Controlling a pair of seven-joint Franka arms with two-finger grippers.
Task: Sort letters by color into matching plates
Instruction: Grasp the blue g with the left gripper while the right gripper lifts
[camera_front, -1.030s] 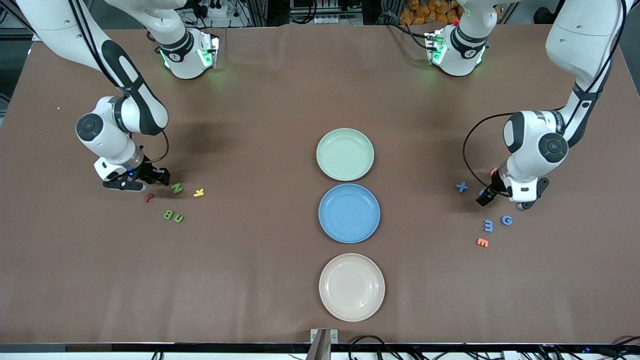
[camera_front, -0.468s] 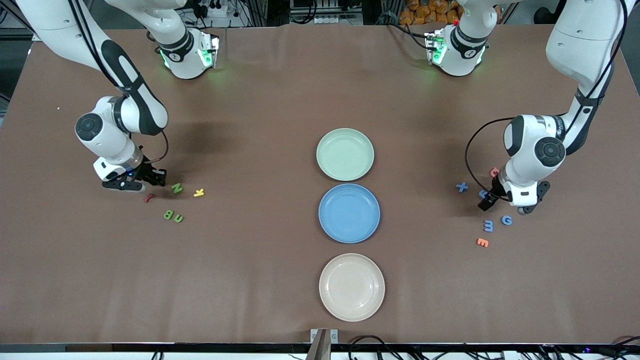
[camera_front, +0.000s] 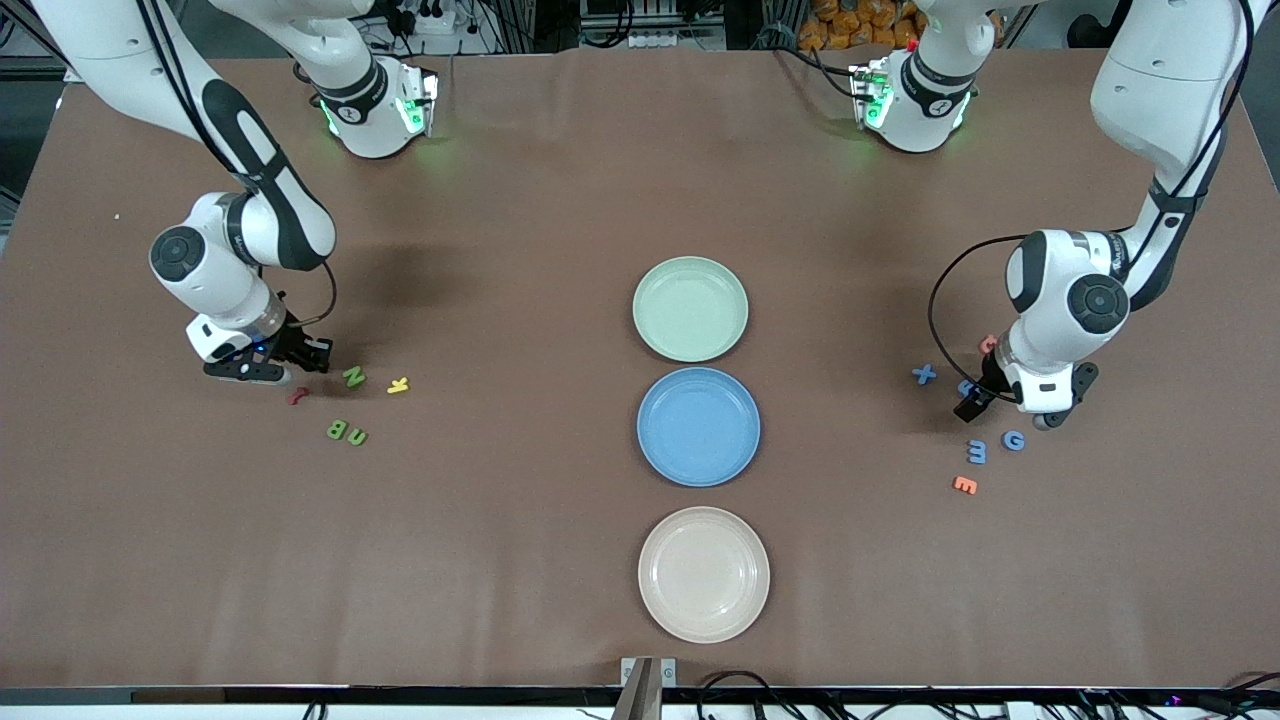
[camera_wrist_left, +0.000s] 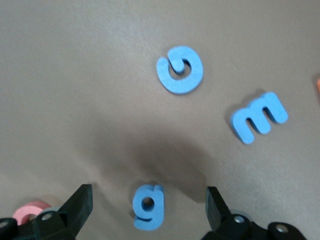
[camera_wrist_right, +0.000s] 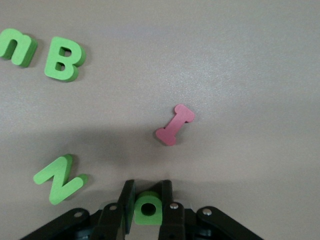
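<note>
Right gripper (camera_wrist_right: 146, 200): low over the table at the right arm's end, jaws clamped on a green letter (camera_wrist_right: 148, 207), its hole showing between the fingers.
Red I (camera_wrist_right: 175, 124): just ahead of those jaws, long axis slanted.
Green N (camera_wrist_right: 59, 179): beside the jaws.
Left gripper (camera_wrist_left: 148, 200): jaws wide apart, straddling a blue g (camera_wrist_left: 148, 206) lying flat.
Plates: green plate (camera_front: 690, 308), blue plate (camera_front: 698, 426), mid-table.

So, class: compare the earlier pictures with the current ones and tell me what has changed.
The right gripper has closed on a green letter at the right arm's end of the table. The left gripper, open, has shifted slightly and now sits down around the blue g. The green plate, blue plate, beige plate and other letters stayed put.
</note>
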